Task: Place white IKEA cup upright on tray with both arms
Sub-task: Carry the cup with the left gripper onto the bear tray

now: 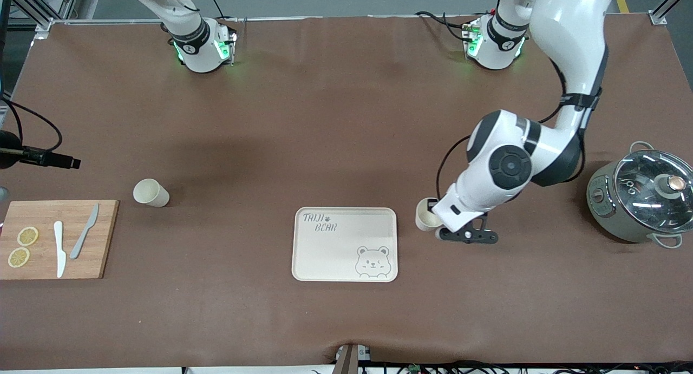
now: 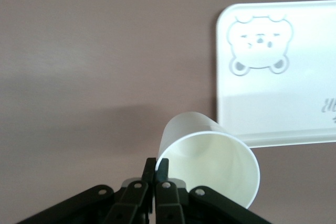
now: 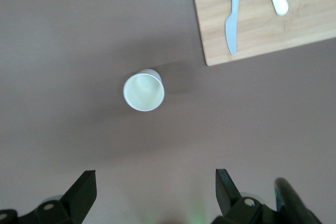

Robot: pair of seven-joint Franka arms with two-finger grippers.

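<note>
A: Left gripper (image 2: 155,174) clenched on the rim of a white cup (image 2: 210,156), pads pinched on the wall. The left wrist view shows the cup's open mouth tipped toward the camera. Front view only gives the cup (image 1: 426,216) half hidden under the wrist, just beside the tray (image 1: 345,244) at the left arm's end.

B: Cup on the tray?

A: No. It is beside the tray's short edge, apart from it; whether it touches the table, I cannot tell. Tray surface bare, bear face at one corner, lettering at another.

B: Right arm?

A: Front view shows its base and, at the left edge, its gripper; it is moving. Its wrist view shows the right gripper (image 3: 152,192) released, fingers wide, over a second cup (image 3: 143,91) standing upright, mouth up, near a corner of the cutting board (image 3: 262,19).

B: Other items?

A: Board (image 1: 57,238) carries two lemon slices (image 1: 23,246), a white knife (image 1: 59,248), a grey knife (image 1: 84,231). Glass-lidded pot (image 1: 641,198) at the left arm's end.
</note>
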